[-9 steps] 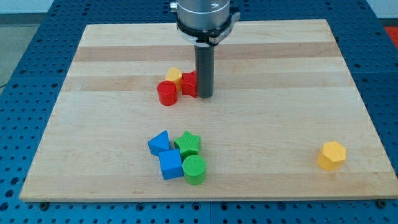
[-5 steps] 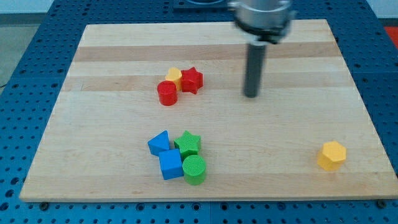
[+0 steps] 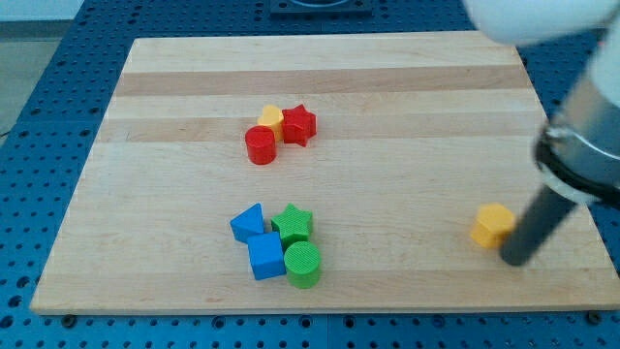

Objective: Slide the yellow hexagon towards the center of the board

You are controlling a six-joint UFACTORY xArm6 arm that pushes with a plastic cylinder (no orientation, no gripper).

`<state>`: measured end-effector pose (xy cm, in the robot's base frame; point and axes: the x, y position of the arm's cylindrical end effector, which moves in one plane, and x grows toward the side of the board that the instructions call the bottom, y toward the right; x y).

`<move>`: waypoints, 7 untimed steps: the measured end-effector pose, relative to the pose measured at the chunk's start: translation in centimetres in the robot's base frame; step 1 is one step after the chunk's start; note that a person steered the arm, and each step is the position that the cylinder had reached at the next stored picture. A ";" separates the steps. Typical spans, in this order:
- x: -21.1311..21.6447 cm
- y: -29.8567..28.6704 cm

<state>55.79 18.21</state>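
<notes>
The yellow hexagon (image 3: 493, 225) lies at the view's lower right of the wooden board (image 3: 407, 107). My tip (image 3: 512, 262) is on the board just to the hexagon's lower right, touching or almost touching it. The rod slants up to the arm at the view's right edge and is blurred by motion.
A red cylinder (image 3: 260, 145), a red star (image 3: 299, 125) and a small yellow block (image 3: 271, 118) cluster at upper middle. A blue triangular block (image 3: 248, 222), blue cube (image 3: 265, 256), green star (image 3: 293, 224) and green cylinder (image 3: 302, 265) cluster at lower middle.
My tip has swept from beside the red star across to the board's lower right. The yellow hexagon has shifted a little to the left and up.
</notes>
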 end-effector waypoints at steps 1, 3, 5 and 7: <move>-2.3 -2.0; -3.6 -0.9; -10.8 -8.3; -10.9 -7.8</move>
